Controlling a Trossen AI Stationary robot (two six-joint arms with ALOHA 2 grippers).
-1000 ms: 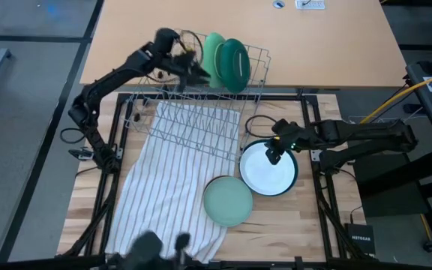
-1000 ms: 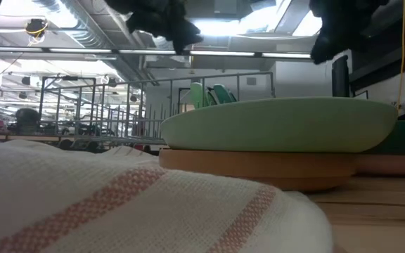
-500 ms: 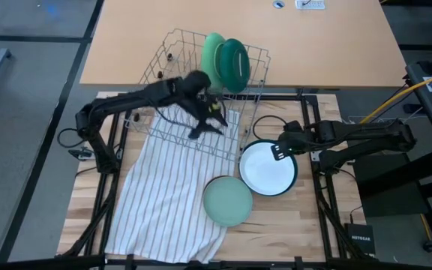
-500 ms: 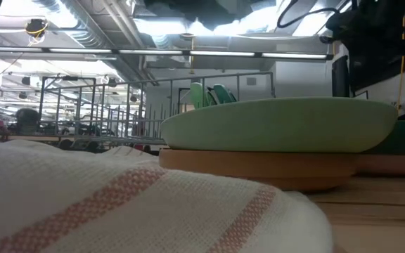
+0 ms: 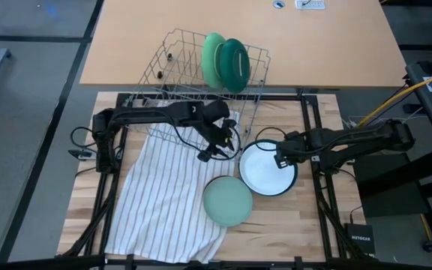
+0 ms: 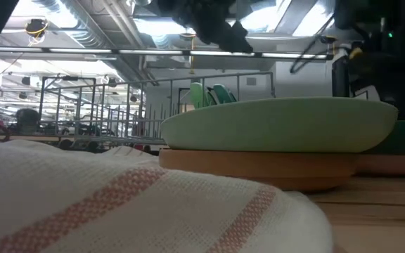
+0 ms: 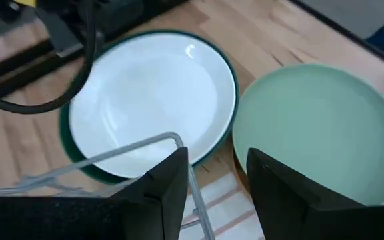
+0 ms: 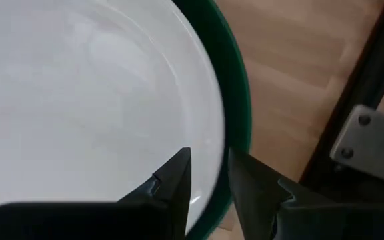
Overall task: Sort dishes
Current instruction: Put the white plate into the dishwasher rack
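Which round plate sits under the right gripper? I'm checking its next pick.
The white plate with the dark green rim; the right gripper hangs over its edge, unlike the pale mint plate.

Dishes: two green ones (image 5: 226, 61) upright in one wire rack (image 5: 175, 52), two flat (image 5: 247, 186) on one table (image 5: 328, 225), a brown one under the mint one; one striped cloth (image 5: 163, 202); two arms.

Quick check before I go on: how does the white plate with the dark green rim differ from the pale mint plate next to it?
The white plate has a white face ringed by a dark green rim; the pale mint plate is one flat colour throughout. The white plate lies on bare wood with the right gripper at its edge; the mint plate sits nearer the front, beside the striped cloth, with no gripper at it. Both are round and lie flat, face up.
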